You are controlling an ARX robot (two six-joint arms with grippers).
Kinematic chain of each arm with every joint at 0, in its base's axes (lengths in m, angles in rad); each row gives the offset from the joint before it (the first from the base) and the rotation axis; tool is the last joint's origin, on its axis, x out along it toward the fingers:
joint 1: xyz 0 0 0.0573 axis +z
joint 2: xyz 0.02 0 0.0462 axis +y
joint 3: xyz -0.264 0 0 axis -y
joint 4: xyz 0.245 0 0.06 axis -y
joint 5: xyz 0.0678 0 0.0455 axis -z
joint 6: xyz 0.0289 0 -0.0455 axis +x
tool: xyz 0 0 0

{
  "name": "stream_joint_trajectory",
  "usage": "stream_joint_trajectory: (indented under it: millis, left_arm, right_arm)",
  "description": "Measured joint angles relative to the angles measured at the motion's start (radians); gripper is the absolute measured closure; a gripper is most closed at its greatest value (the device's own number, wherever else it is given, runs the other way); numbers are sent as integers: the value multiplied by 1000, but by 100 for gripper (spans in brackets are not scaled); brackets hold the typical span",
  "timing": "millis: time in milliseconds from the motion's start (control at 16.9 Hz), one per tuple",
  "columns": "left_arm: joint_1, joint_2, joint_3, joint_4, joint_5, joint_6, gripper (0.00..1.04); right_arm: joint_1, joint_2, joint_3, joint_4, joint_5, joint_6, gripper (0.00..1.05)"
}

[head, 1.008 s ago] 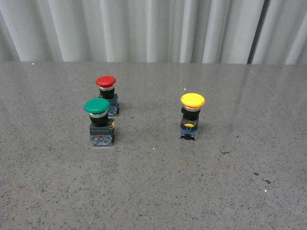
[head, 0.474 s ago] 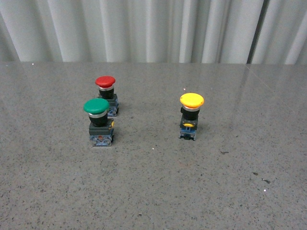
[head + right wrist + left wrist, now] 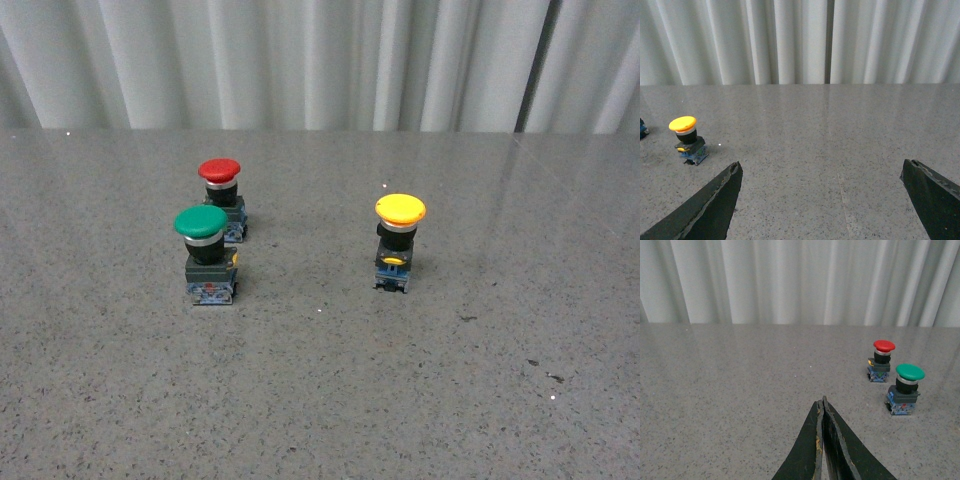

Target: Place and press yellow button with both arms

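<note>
A pleated pale curtain (image 3: 300, 60) backs the scene, and in front of it the grey speckled table (image 3: 320, 400) carries everything. The right gripper (image 3: 821, 167) hangs low over that table with its two fingers spread wide and nothing between them, which I judge suits closing around a button's block to move it. The left gripper (image 3: 822, 402) has its fingers pressed together into one thin point and holds nothing. I judge that a shape fit for pushing down on a cap, not for grasping. The green button (image 3: 905, 390) and, just beyond it, the red button (image 3: 881, 360) stand ahead of the left fingers and off to one side, close together but apart, and they are not what the task asks for. The yellow button (image 3: 686, 140) stands upright on its base, cap uppermost, so a press from above looks possible. It lies ahead of the right fingers and outside their gap, past the finger on the side of the other two buttons. It is well apart from those, leaving room for fingers on either flank. Neither gripper touches it, and the left wrist view does not show it.
</note>
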Motion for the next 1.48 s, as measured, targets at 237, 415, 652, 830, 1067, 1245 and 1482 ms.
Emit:
stream_joint_trajectory:
  millis: [237,415,652,830,1067,1245,1482]
  left_arm:
    - [0,0,0,-5,0,-1,88]
    - [0,0,0,-5,0,-1,51]
    - [0,0,0,-5,0,-1,8]
    - [0,0,0,-5,1,-1,7]
    - [0,0,0,-5,1,-1,7]
    - [0,0,0,-5,1,-1,7]
    - [0,0,0,-5,1,-1,7]
  right_arm:
    - [0,0,0,1,0,0,7]
    - [0,0,0,1,0,0,7]
    - [0,0,0,1,0,0,7]
    - [58,236,89,74,186,228,7]
    - [108,737,314,523,136,228,7]
    - [201,1147,536,654,102,182,7]
    - [291,1469,726,632,85,146,7]
